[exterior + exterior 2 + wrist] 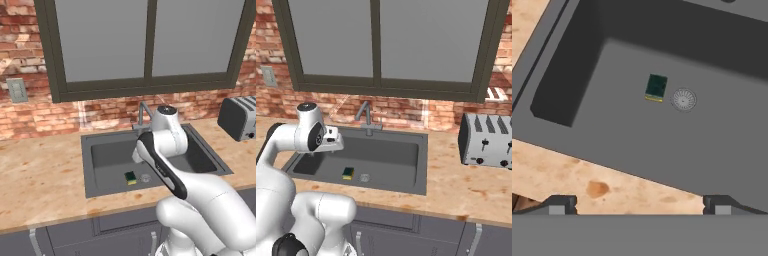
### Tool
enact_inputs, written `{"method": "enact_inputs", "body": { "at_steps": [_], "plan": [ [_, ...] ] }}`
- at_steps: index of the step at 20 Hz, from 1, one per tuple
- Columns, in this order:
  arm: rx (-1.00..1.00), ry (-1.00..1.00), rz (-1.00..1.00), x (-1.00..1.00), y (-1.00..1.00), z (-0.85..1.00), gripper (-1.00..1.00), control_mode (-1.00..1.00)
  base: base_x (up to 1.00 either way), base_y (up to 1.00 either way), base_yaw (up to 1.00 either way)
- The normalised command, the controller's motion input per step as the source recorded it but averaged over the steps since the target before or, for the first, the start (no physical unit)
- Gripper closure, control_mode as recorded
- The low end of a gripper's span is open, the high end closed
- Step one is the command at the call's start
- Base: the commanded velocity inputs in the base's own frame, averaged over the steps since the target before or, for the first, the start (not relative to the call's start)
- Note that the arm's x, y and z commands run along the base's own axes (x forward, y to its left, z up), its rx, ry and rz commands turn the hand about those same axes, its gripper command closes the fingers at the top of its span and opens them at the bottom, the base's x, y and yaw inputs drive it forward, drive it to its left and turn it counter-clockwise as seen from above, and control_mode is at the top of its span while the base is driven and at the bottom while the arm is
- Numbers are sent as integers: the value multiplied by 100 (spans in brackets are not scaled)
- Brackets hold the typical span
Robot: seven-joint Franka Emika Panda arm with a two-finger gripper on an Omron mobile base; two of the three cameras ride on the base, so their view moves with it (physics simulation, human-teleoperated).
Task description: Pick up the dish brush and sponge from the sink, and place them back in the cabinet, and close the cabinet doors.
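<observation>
Silver toaster (487, 141) on beige counter (40, 175), wall outlet (17, 90), brick backsplash (20, 45).

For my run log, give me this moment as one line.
claw: open, above sink | sponge: on basin floor, beside drain | held: nothing

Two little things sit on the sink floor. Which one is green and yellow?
The sponge, a small block with a dark green top and a yellow edge. The thing beside it is the drain, a pale grey round grate set flat into the sink floor.
</observation>
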Motion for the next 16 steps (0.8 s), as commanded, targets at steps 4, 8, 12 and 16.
{"method": "enact_inputs", "body": {
  "at_steps": [4, 8, 12, 16],
  "plan": [
    [0, 0, 0, 21, 3, -23, -100, -100, 0, 0, 0],
    [0, 0, 0, 24, 1, -26, -100, -100, 0, 0, 0],
    [0, 0, 0, 25, 2, -27, -100, -100, 0, 0, 0],
    [0, 0, 0, 26, 0, -22, -100, -100, 0, 0, 0]
  ]
}}
